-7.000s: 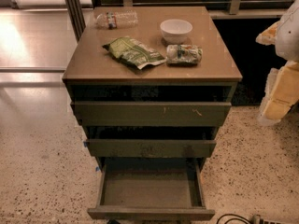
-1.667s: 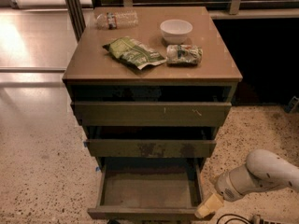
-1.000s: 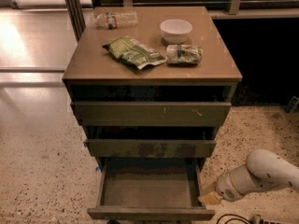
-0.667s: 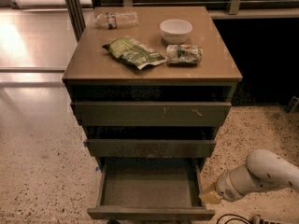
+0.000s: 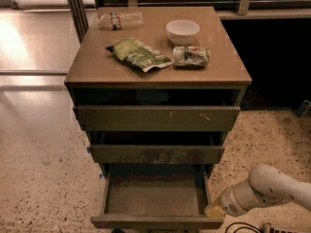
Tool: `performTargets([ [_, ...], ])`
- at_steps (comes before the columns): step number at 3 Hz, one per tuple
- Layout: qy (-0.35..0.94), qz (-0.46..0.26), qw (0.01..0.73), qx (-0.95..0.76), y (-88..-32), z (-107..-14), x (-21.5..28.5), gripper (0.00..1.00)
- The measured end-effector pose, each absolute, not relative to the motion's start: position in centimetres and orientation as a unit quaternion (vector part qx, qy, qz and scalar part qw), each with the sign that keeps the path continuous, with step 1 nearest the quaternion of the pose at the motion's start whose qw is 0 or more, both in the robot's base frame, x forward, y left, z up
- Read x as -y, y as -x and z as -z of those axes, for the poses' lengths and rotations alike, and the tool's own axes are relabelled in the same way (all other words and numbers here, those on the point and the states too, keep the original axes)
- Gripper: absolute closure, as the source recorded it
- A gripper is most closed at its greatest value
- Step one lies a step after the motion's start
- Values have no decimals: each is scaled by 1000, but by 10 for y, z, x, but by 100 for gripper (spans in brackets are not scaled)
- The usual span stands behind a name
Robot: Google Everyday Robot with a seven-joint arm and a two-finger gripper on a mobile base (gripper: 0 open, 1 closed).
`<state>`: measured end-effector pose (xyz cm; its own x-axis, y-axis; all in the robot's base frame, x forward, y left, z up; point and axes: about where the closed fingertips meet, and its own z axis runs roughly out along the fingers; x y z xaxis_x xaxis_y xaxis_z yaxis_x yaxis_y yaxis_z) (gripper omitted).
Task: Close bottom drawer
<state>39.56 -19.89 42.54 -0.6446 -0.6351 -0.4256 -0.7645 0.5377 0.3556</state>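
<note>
The bottom drawer [image 5: 154,197] of the olive-brown cabinet is pulled far out and is empty inside; its plain front edge [image 5: 155,222] runs along the lower edge of the camera view. My gripper [image 5: 215,211] is at the drawer's front right corner, on the end of my white arm [image 5: 265,189] that reaches in from the lower right. Its tan tip touches or nearly touches the corner of the drawer front.
The top drawer [image 5: 156,117] with pale scratches and the middle drawer [image 5: 156,154] with dark smudges stand slightly open. On the cabinet top [image 5: 92,64] lie a plastic bottle [image 5: 120,20], a white bowl [image 5: 182,31], a green snack bag [image 5: 138,54] and a small packet [image 5: 191,56]. Speckled floor lies around.
My arm has come in from the right edge and lowered beside the bottom drawer; over the last second the gripper has shifted slightly down toward the drawer's front right corner. The drawer has not moved.
</note>
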Motion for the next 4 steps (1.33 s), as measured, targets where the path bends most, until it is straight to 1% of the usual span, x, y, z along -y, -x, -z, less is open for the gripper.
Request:
performTargets([
  [1,394,-276,100,-871,-379,-353,180,100],
  [2,388,-290,88,-871,-366,-328,171,100],
  [4,386,-293,77,-871,-360,-312,164,100],
])
